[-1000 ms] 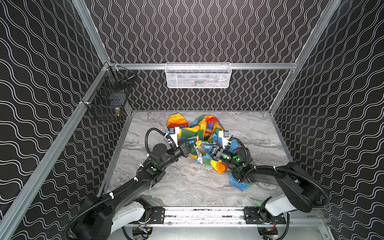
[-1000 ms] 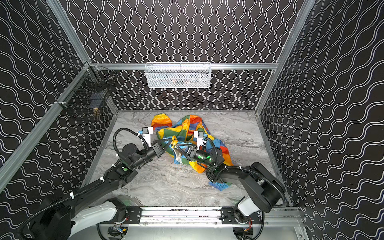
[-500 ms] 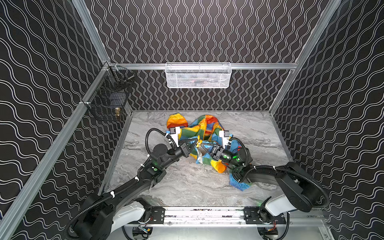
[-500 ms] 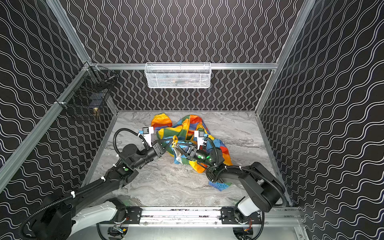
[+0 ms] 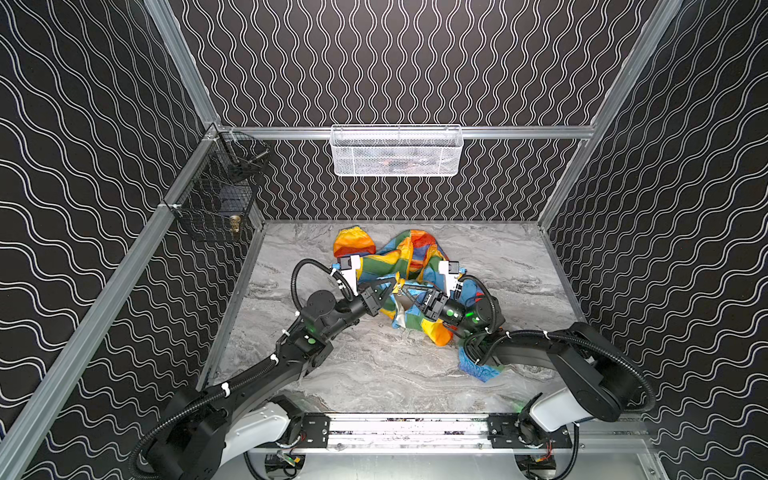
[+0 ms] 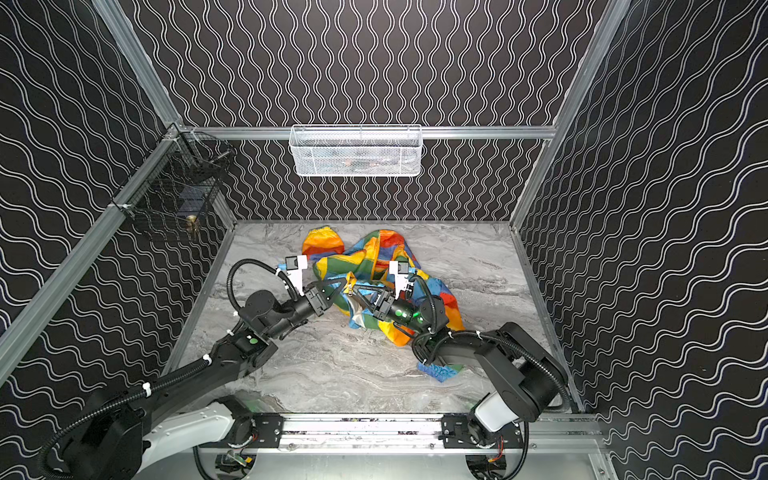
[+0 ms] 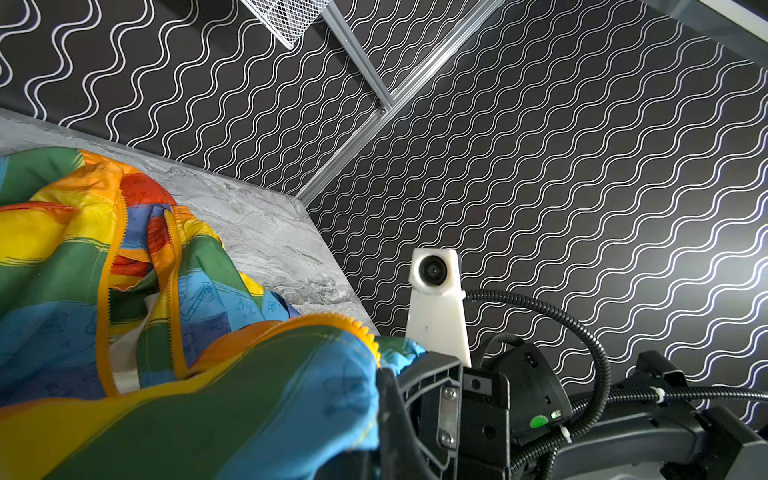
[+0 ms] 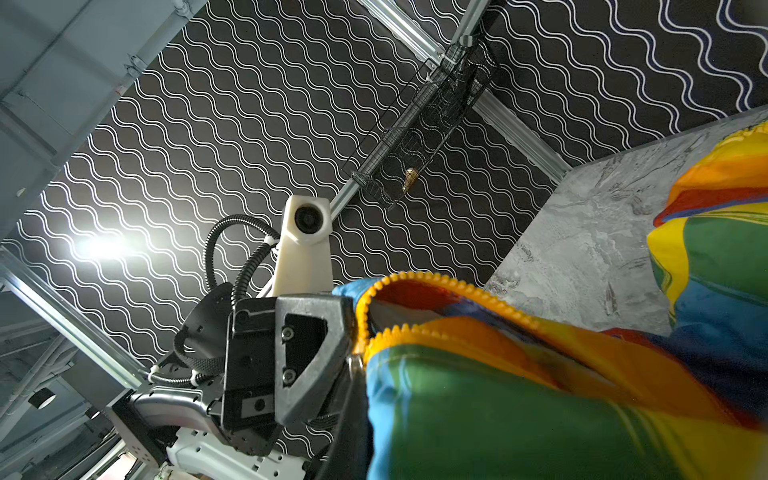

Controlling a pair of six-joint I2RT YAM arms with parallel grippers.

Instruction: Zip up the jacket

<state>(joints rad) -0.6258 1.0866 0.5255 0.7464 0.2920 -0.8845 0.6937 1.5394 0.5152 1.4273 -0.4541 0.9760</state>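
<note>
The rainbow-striped jacket (image 5: 409, 249) (image 6: 376, 253) lies crumpled on the marble table, near the back and middle. Its orange zipper bands (image 7: 106, 291) run apart, unjoined, across the heap. My left gripper (image 5: 392, 285) (image 6: 343, 286) and right gripper (image 5: 402, 289) (image 6: 354, 291) meet tip to tip over the jacket's near edge. Each is shut on the fabric beside the zipper's toothed edge (image 8: 415, 301). A small metal zipper piece (image 5: 398, 291) shows between the tips. In both wrist views bunched cloth hides my own fingertips. A blue sleeve end (image 5: 478, 368) pokes out under the right arm.
A white mesh basket (image 5: 395, 151) hangs on the back wall. A black wire basket (image 5: 220, 203) hangs on the left wall. Patterned walls close in the grey marble table (image 5: 353, 365) on three sides. The arms' base rail (image 5: 407, 428) runs along the front.
</note>
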